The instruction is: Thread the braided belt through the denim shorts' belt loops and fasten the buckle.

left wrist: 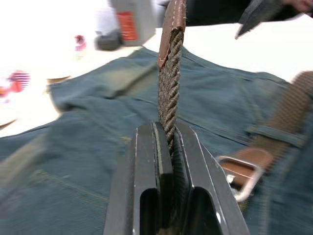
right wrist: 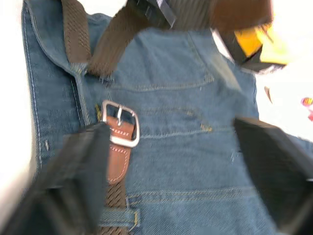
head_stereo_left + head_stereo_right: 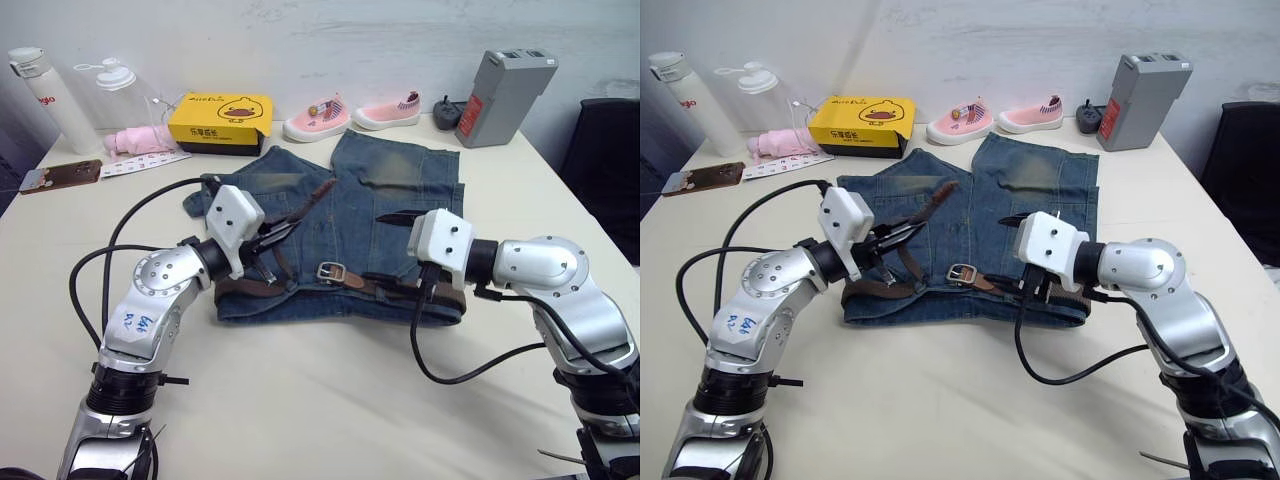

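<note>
The denim shorts [image 3: 400, 190] lie flat on the table, waistband toward me. The braided belt [image 3: 305, 208] runs along that waistband, passing under a belt loop [image 2: 117, 218]. Its silver buckle [image 3: 331, 270] rests at the waistband's middle. My left gripper [image 3: 270, 240] is shut on the belt's free end, and the strap [image 1: 169, 83] rises from its fingers to the leather tip over the shorts. Over the waistband, just right of the buckle [image 2: 121, 122], my right gripper [image 3: 395, 250] stands open and holds nothing.
Along the far edge stand a yellow box [image 3: 220, 122], two pink shoes [image 3: 318, 120], a grey device [image 3: 505, 97], two bottles [image 3: 45, 100] and a pink cloth [image 3: 135, 140]. A phone [image 3: 62, 175] lies at the far left. A black chair [image 3: 605, 160] is at the right.
</note>
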